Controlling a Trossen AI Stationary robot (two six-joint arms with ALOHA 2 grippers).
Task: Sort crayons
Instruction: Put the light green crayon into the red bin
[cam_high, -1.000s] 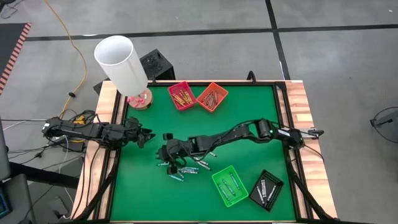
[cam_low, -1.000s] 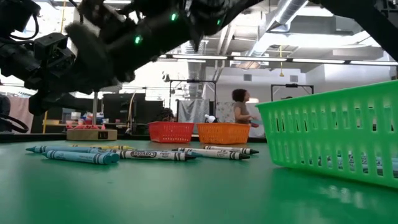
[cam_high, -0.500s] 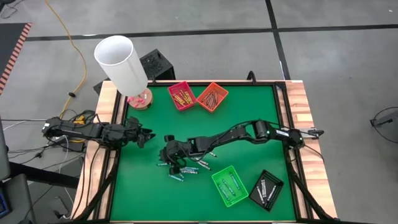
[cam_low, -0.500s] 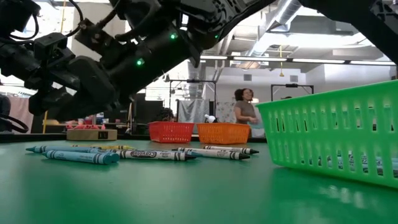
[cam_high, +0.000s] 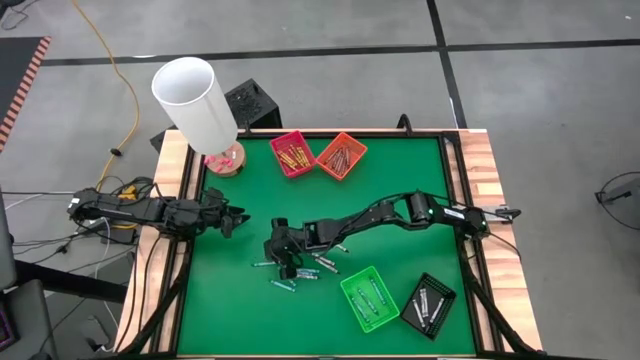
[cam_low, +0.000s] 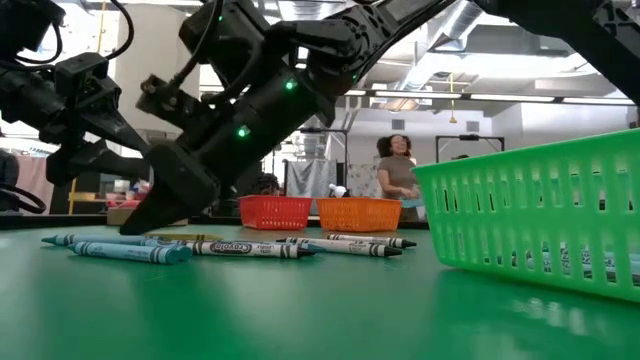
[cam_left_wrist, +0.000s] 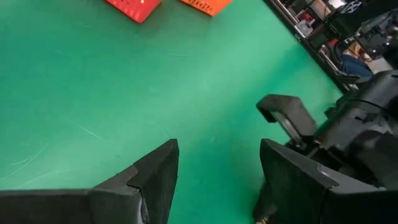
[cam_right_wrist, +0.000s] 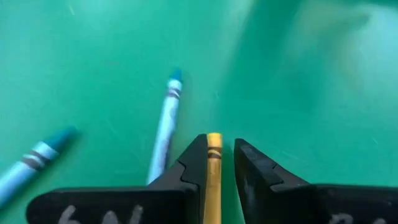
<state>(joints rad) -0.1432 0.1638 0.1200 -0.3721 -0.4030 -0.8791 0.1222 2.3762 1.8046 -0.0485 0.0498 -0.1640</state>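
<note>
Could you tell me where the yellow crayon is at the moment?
The yellow crayon lies between the right gripper's fingers, low over the green mat near its middle, beside the blue crayons.

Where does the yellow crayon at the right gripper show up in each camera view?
High: hidden under the right gripper, left of centre.
Low: a yellow crayon lies behind the blue ones, by the fingertips; likely the same.
Left wrist: not in it.
Right wrist: bottom centre, between the fingers.
Shared landmark: the green mat.
</note>
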